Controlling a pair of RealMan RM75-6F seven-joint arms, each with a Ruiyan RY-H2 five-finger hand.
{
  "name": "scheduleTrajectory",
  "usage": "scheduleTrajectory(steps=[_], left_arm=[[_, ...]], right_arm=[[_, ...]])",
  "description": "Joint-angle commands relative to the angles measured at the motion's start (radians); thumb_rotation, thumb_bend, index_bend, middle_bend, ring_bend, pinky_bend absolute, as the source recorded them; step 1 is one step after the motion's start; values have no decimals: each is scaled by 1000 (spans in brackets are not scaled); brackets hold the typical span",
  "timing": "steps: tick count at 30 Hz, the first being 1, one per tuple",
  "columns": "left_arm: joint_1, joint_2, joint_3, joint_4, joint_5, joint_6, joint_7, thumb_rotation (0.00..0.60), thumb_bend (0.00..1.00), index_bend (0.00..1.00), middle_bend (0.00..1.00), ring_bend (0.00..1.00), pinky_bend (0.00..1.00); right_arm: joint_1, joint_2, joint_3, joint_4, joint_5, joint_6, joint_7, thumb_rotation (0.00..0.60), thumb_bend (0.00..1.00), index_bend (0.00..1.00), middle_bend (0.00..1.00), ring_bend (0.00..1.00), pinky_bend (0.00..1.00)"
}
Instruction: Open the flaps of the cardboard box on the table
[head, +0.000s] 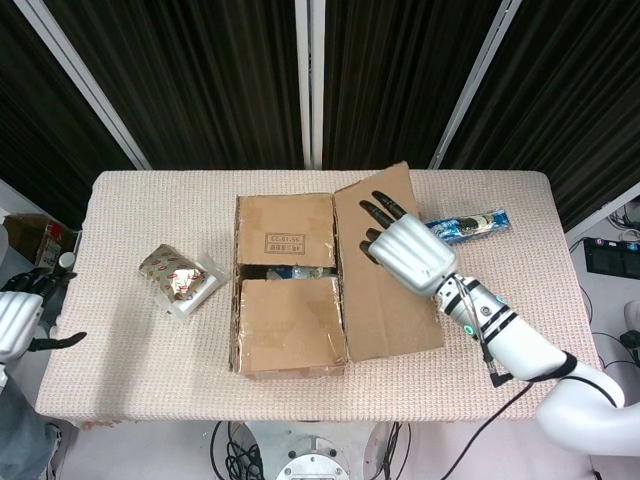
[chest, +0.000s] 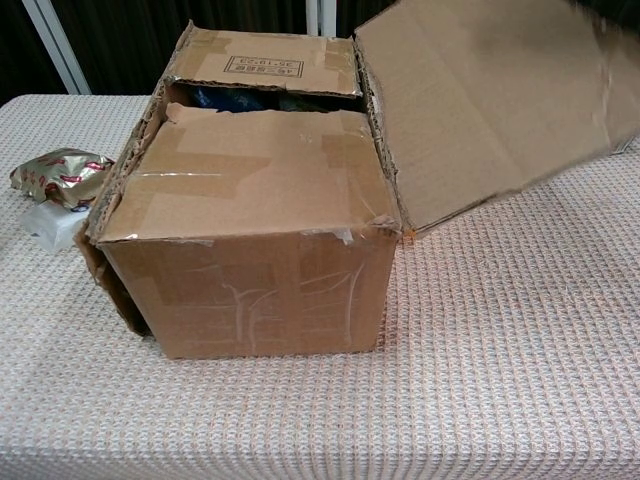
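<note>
**One flap down, two still shut on the cardboard box**

Black curtains hang behind a table (head: 130, 360) covered in a pale woven cloth, where a worn cardboard box (chest: 250, 290) sits at the middle, nearer the left than the right. Its long right flap (head: 385, 270) is folded outward past upright and slopes off the box's right side; in the chest view it fills the upper right of the frame. The robot's right hand (head: 408, 252) lies palm-down over this flap with its fingers (head: 380, 212) mostly curled and slightly apart, gripping nothing; whether the palm actually presses the card cannot be told. Two smaller flaps, the far flap (head: 285, 228) and the near flap (head: 288, 325), remain lying flat over the opening, a dark gap between them showing something inside. The left hand (head: 18, 318) waits off the table's left edge, fingers loosely spread, empty.

By its look, the card is light, stiff along its panels and hinged softly at creases; torn edges and peeling tape suggest it could rip if wrenched. The best purchase on the remaining flaps is likely their free edges at the central gap, fingertips hooked under and lifted. The box may slide on the cloth unless steadied.

A silver snack packet (head: 178, 278) lies to the left, a blue packet (head: 470, 224) beyond the open flap.
</note>
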Motion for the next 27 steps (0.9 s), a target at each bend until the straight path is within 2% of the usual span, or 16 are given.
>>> scheduleTrajectory(steps=[1, 9, 15, 23, 27], left_arm=[[-4, 0, -2, -4, -1, -3, 5, 456, 50, 193, 273, 164, 235], [-7, 2, -10, -22, -2, 8, 20, 459, 50, 194, 273, 164, 235], [-6, 9, -7, -30, 0, 8, 27, 457, 50, 194, 273, 164, 235], [1, 12, -5, -31, 4, 22, 18, 458, 50, 193, 274, 164, 235], [6, 12, -3, -26, 5, 28, 13, 458, 50, 193, 274, 164, 235]], right_arm=[[-38, 15, -11, 16, -29, -6, 32, 600, 1000, 513, 419, 44, 0], [-110, -11, 17, 56, -153, 30, 150, 600, 1000, 332, 327, 2, 0], [-122, -38, 36, 64, -199, 14, 186, 600, 1000, 313, 324, 0, 0], [-101, -134, 30, 87, -163, -116, 282, 600, 1000, 299, 322, 0, 0], [-80, -191, 34, 120, -148, -150, 288, 600, 1000, 272, 317, 0, 0]])
